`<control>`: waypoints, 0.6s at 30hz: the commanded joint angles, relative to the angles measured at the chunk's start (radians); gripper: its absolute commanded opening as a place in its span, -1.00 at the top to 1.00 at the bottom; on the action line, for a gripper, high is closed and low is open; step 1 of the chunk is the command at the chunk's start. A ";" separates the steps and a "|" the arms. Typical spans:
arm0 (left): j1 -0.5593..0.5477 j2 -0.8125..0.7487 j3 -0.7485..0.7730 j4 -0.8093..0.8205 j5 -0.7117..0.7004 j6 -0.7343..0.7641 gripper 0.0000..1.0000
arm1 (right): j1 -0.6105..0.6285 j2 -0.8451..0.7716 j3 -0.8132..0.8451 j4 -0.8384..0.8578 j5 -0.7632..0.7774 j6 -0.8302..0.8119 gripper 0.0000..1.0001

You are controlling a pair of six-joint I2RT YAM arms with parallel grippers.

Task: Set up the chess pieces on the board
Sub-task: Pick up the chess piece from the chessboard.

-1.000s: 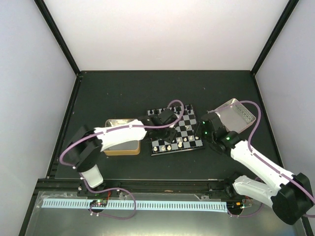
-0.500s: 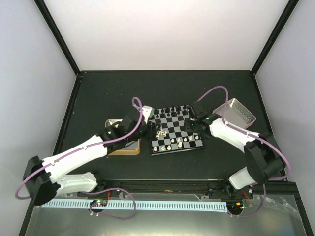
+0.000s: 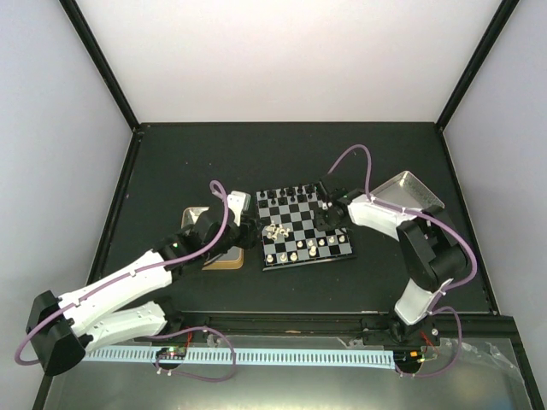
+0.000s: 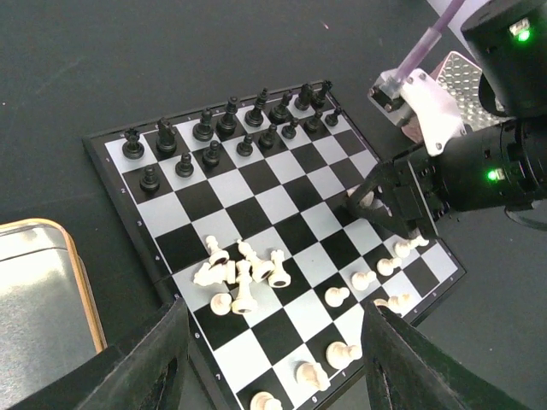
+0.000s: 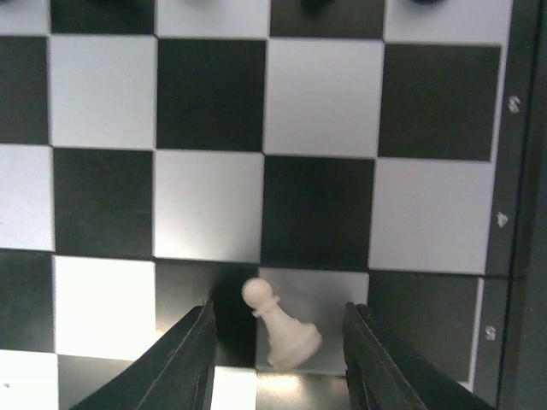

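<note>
- The left gripper (image 4: 273, 323) hovers by the 9 o'clock edge of the board (image 4: 282, 205); its jaws are well apart with nothing between them, probably lined up to pick from the cream heap (image 4: 239, 273) just beyond
- That heap lies toppled on the board's 9 o'clock side, its pieces touching one another, so each one needs lifting out and standing up
- More cream pieces (image 4: 342, 350) sit along the 6 o'clock edge; some are upright and some seem to lie on their sides, though they are too small to be sure
- The right gripper (image 5: 278, 346) is low over the 3 o'clock side, with its jaws parted either side of a leaning cream pawn (image 5: 278, 329); gaps show on both sides, so I judge it bracketed, not gripped
- The black pieces (image 4: 231, 128) stand upright in two tidy rows at 12 o'clock, which looks finished
- On the dark bench (image 3: 214, 162), a gold-rimmed tray (image 4: 38, 290) sits at the board's 9 o'clock and a silver tray (image 3: 410, 190) at 2 o'clock
</note>
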 commanded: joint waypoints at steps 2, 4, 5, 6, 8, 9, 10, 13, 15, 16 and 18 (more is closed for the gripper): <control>0.012 -0.017 -0.003 0.020 -0.014 -0.009 -0.13 | -0.003 0.048 0.046 -0.006 0.010 -0.044 0.17; 0.012 -0.017 -0.003 0.019 -0.013 -0.009 -0.13 | -0.004 0.054 0.048 -0.016 0.004 -0.046 0.19; 0.013 -0.018 -0.005 0.021 -0.013 -0.007 -0.13 | -0.004 0.053 0.047 -0.018 -0.002 -0.048 0.20; 0.014 -0.017 -0.006 0.020 -0.013 -0.007 -0.13 | -0.003 0.051 0.045 -0.020 -0.010 -0.050 0.21; 0.015 -0.016 -0.009 0.024 -0.013 -0.007 -0.13 | -0.003 0.044 0.041 -0.025 -0.026 -0.055 0.25; 0.015 -0.015 -0.010 0.026 -0.013 -0.007 -0.13 | -0.003 0.041 0.040 -0.030 -0.030 -0.055 0.26; 0.015 -0.014 -0.010 0.026 -0.012 -0.007 -0.13 | -0.003 0.037 0.039 -0.036 -0.034 -0.056 0.28; 0.015 -0.012 -0.010 0.026 -0.010 -0.007 -0.13 | 0.002 0.024 0.034 -0.046 -0.044 -0.058 0.30; 0.017 -0.009 -0.012 0.029 -0.008 -0.008 -0.13 | 0.006 0.016 0.028 -0.048 -0.050 -0.069 0.36; 0.017 -0.009 -0.011 0.028 -0.006 -0.010 -0.13 | 0.006 0.014 0.024 -0.050 -0.051 -0.072 0.39; 0.020 -0.010 -0.011 0.029 0.004 -0.015 -0.13 | 0.006 0.011 0.022 -0.055 -0.050 -0.075 0.41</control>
